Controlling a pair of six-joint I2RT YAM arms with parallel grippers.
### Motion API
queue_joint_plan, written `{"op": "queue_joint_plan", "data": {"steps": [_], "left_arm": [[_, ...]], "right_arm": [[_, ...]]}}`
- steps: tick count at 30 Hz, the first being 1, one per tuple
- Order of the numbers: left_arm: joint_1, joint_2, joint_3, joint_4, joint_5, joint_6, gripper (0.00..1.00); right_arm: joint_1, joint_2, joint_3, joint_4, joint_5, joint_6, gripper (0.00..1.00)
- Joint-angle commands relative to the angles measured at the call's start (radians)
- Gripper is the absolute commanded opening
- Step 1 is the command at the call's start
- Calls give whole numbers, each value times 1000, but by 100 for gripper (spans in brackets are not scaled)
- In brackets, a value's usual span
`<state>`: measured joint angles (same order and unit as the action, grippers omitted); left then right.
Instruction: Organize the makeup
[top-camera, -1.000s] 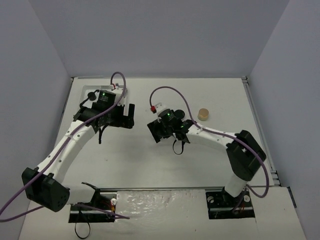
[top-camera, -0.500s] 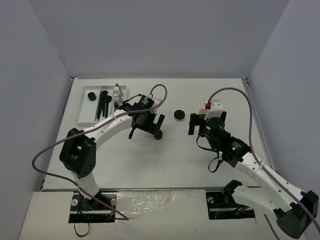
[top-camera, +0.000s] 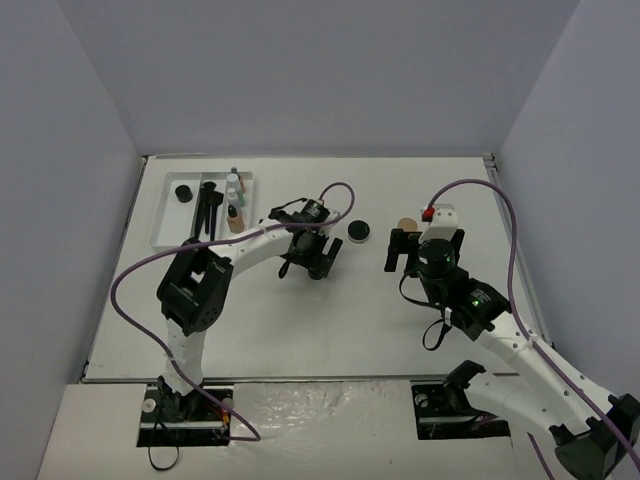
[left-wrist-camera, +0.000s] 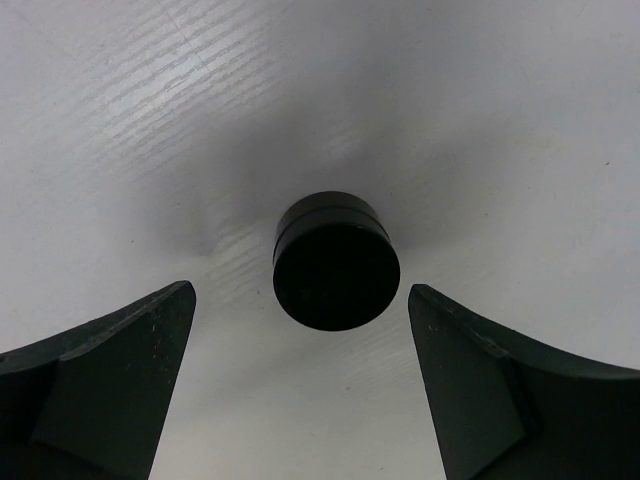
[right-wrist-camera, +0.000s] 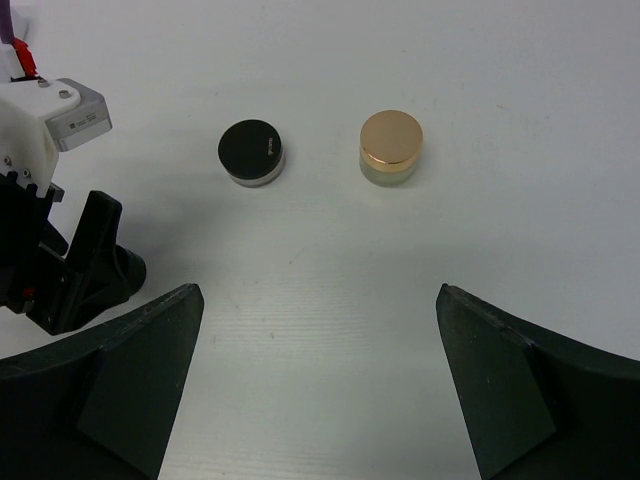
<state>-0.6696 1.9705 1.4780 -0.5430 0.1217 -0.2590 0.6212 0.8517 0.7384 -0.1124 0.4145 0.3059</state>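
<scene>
A round black jar (top-camera: 357, 231) stands on the table right of centre. In the left wrist view a second black jar (left-wrist-camera: 335, 260) sits just ahead of my left gripper (left-wrist-camera: 300, 291), whose jaws are open on either side without touching it. Overhead, the left gripper (top-camera: 325, 256) is just left of the first jar. A tan, gold-lidded jar (right-wrist-camera: 390, 147) stands right of the black jar (right-wrist-camera: 251, 152). My right gripper (right-wrist-camera: 320, 290) is open and empty, well short of both. From above, the right gripper (top-camera: 402, 250) partly hides the tan jar (top-camera: 406, 222).
A white tray (top-camera: 168, 218) at the back left holds a black jar (top-camera: 183, 192), black brushes (top-camera: 208, 208) and small bottles (top-camera: 234, 203). The left arm's wrist (right-wrist-camera: 55, 240) shows at the left of the right wrist view. Purple cables loop above both arms.
My left gripper has swung from over the tray rightwards to the second black jar, and its jaws have narrowed a little. My right gripper has moved from the middle to the right, near the tan jar.
</scene>
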Motion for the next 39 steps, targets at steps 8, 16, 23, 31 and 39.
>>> {"op": "queue_joint_plan", "data": {"steps": [8,16,23,31,39], "left_arm": [[-51,43,88,52,-42,-40,65],[-49,-47,65,0,-84,-57,16],[101,-225,127,-146,-140,-47,4],[463,-294,284,-231,-142,41,4],[756,-57,433,-164,-44,63,5]], "right_arm": [[-15,20,26,34,41,-17,100],[-22,19,26,34,39,-31,100],[-32,50,56,40,23,-48,100],[-37,111,94,74,-32,-75,100],[-52,163,112,91,-68,-89,100]]}}
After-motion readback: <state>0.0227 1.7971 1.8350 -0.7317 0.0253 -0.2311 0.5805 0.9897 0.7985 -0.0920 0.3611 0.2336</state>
